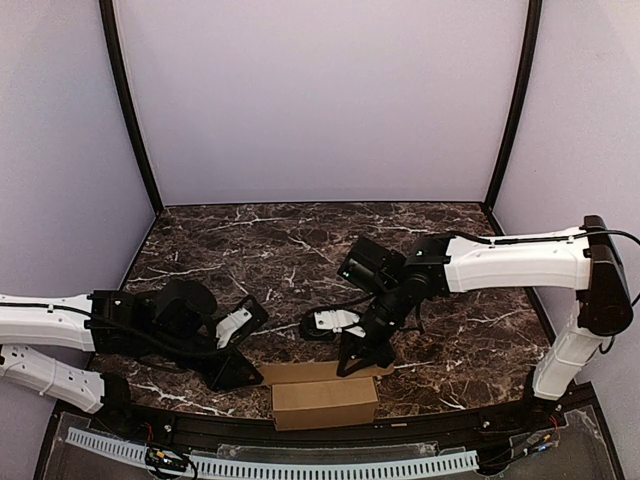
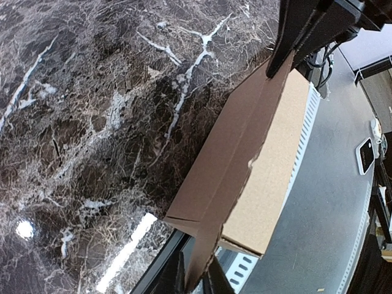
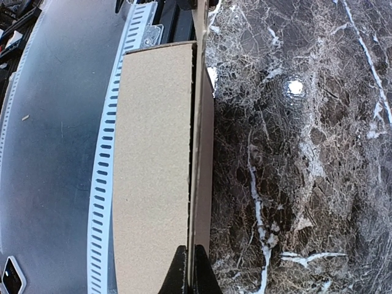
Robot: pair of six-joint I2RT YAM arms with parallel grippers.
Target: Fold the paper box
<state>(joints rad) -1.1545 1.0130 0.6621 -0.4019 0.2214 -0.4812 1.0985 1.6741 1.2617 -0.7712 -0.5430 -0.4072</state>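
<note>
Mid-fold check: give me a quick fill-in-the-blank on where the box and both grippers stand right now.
1. The tan-brown cardboard paper box sits at the ____ edge of the dark marble-patterned table.
2. The right gripper is ____ on the box's thin raised flap.
3. The left gripper is still slightly open at the same flap, so only the ____ gripper holds the box.
Missing words: near; shut; right.

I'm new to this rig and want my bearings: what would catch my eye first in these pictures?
A plain tan paper box lies midway along the near edge of the dark marble table. Its long flap stands up along the far side, with the left gripper at one end and the right gripper clamped on the other.
</note>
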